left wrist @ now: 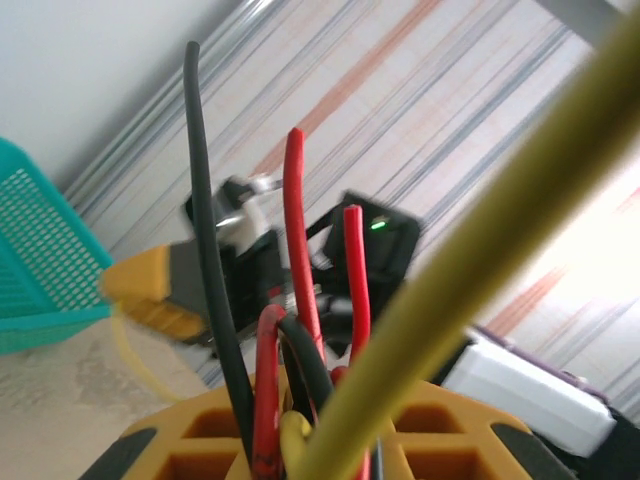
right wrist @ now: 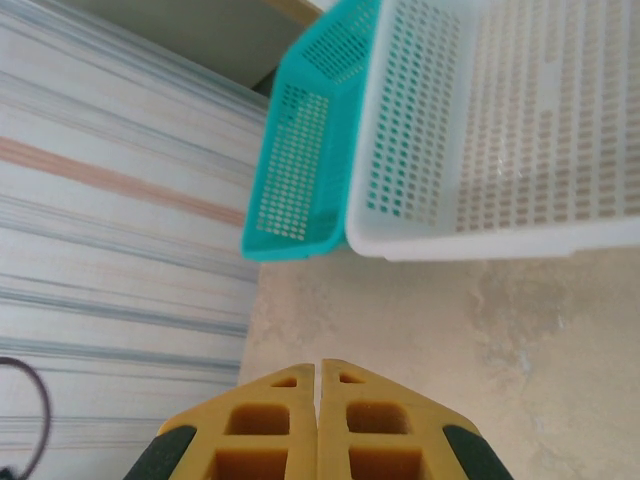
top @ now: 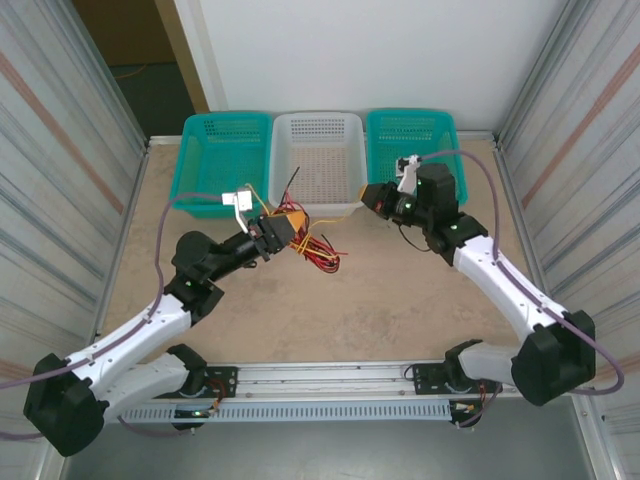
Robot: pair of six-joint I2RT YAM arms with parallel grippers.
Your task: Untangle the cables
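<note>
The cables (top: 318, 248) are a tangle of thin red, black and yellow wires hanging above the table in front of the white basket, with some strands sticking up. My left gripper (top: 285, 228) is shut on one end of the bundle. In the left wrist view the cables (left wrist: 300, 230) rise between my yellow fingers (left wrist: 200, 440) of the left gripper (left wrist: 310, 445), red and black strands upright and a yellow strand (left wrist: 480, 260) slanting close to the lens. My right gripper (top: 372, 197) hangs shut near the white basket's front right corner, on one of the cables. Its pads (right wrist: 280, 430) meet with a thin yellow wire between them at the right gripper (right wrist: 320, 385).
Three baskets line the back edge: a teal basket (top: 225, 150) on the left, a white basket (top: 318, 207) in the middle and a teal basket (top: 412, 135) on the right. The white basket (right wrist: 500, 235) and a teal basket (right wrist: 300, 150) lie ahead of the right wrist. Corrugated walls flank the table.
</note>
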